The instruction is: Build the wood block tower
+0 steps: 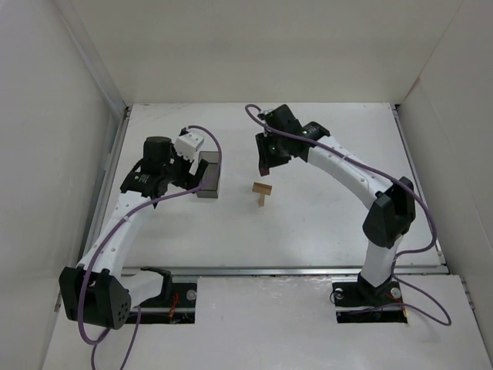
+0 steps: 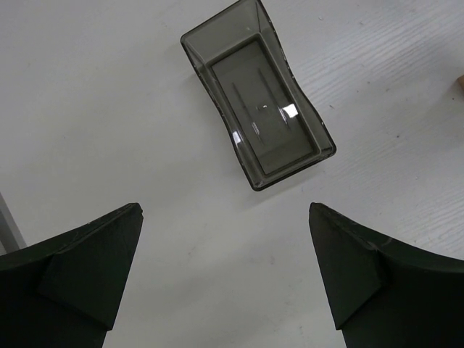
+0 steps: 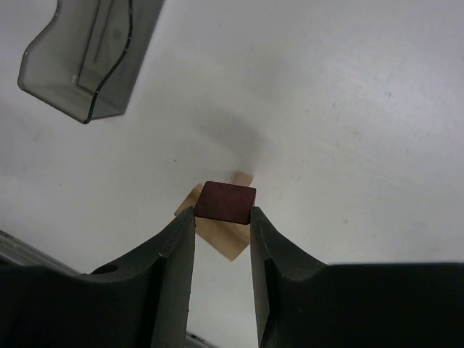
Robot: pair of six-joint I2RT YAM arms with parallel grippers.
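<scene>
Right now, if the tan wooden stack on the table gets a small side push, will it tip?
Probably yes. The tan stack looks like a flat piece balanced on a narrower upright one, so it seems top-heavy. It is tiny beside the right gripper and its dark block, so likely light; on the smooth white table it might slide first.

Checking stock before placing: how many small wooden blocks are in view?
3. Dark reddish-brown wooden block in the right gripper; flat light tan wooden block atop an upright tan one mid-table. None apparently hidden.
</scene>
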